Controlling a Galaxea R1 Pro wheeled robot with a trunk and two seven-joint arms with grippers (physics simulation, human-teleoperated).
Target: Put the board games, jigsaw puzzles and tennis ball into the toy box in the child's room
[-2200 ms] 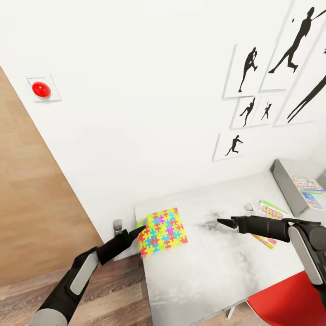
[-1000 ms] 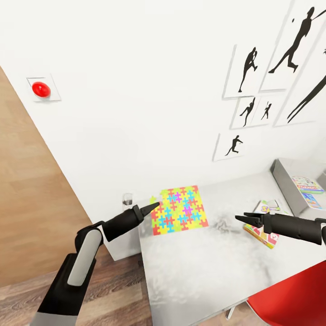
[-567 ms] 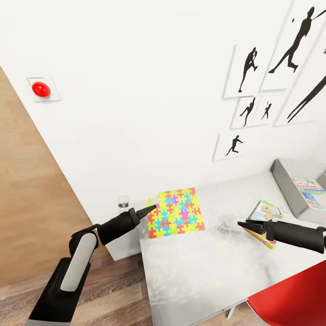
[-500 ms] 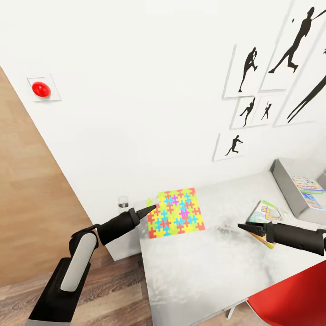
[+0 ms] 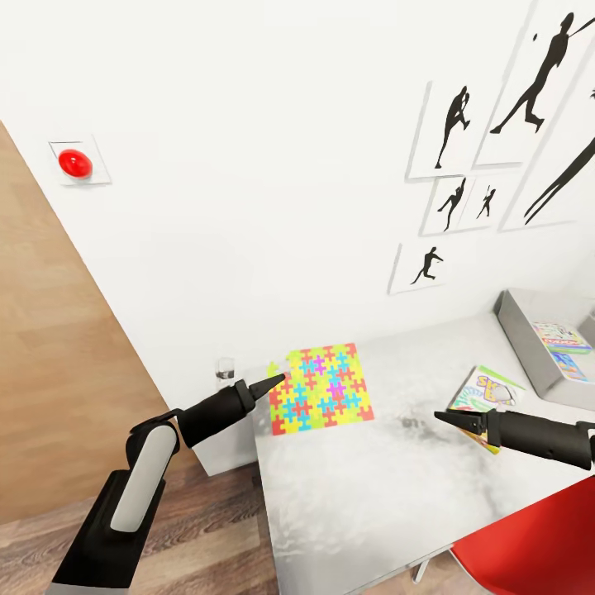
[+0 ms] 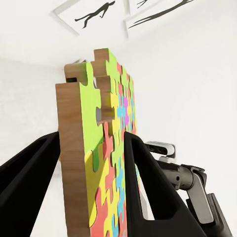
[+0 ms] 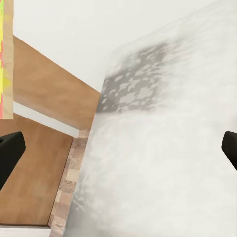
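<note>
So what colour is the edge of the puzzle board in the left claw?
Plain wood-brown on the jigsaw puzzle; the left wrist view shows it best.

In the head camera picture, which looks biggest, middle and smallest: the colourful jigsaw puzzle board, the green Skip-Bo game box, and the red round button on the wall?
1. Colourful jigsaw puzzle board, the largest.
2. Green Skip-Bo game box, partly hidden behind the right arm, so unsure.
3. Red round button, the smallest, though it sits farther away.

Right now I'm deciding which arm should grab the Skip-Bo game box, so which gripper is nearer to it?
Right. The right gripper hovers open just beside the Skip-Bo box, while the left gripper is at the table's far end, shut on the jigsaw puzzle.
</note>
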